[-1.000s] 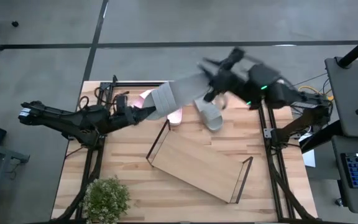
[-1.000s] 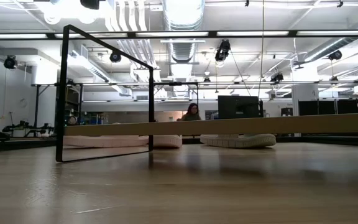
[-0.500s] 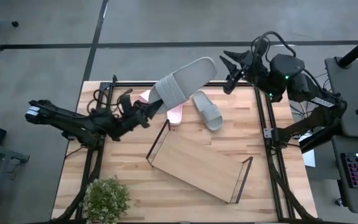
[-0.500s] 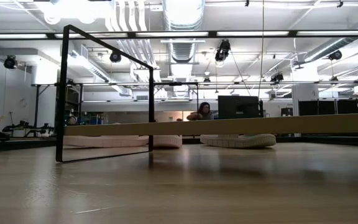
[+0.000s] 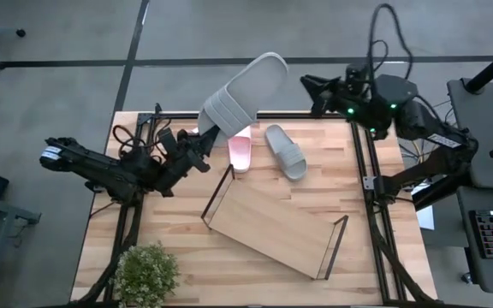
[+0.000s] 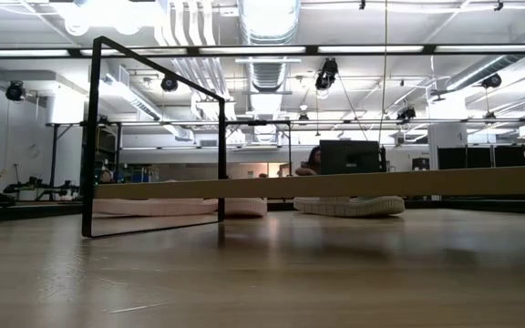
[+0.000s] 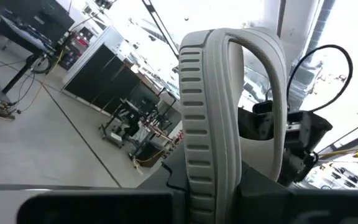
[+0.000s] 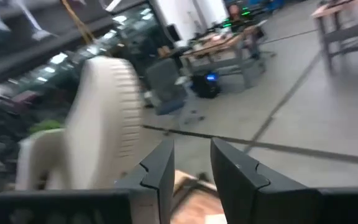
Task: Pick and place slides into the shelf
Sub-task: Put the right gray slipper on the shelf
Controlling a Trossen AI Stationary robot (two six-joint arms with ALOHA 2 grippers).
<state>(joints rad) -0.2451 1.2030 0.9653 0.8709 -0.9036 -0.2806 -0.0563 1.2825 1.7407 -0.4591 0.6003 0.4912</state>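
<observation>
High view: the left gripper [image 5: 202, 139] holds one grey slide [image 5: 240, 91] by its toe end, lifted clear of the tabletop [image 5: 178, 231] and tilted so the heel reaches out past the table's far edge. The right gripper [image 5: 312, 85] hangs above the far right corner, well apart from that slide, carrying nothing. A second grey slide [image 5: 284, 151] and a light pink slide [image 5: 240, 153] lie flat on the table just beyond the shelf [image 5: 272, 227], which sits skewed mid-table with no slide on its board; a further pink slide is only partly visible under the left gripper. A potted plant [image 5: 146, 272] stands at the near left corner. Low view: the shelf's board [image 6: 335, 185] and its wire frame [image 6: 153, 137] fill the foreground, with the resting slides behind; neither gripper shows here. Left wrist view: the ribbed sole edge of the held slide stands mid-frame, the grip appearing firm. Right wrist view: the right fingers [image 8: 160, 171] stand apart with a narrow gap between them, empty, with the lifted slide off to one side. Assessment: the step in hand is carrying the first slide. The next move calls for handing it to the right gripper, then levelling it sole down and lowering it between the wire frames, probably toward one end so that room remains for the others.
</observation>
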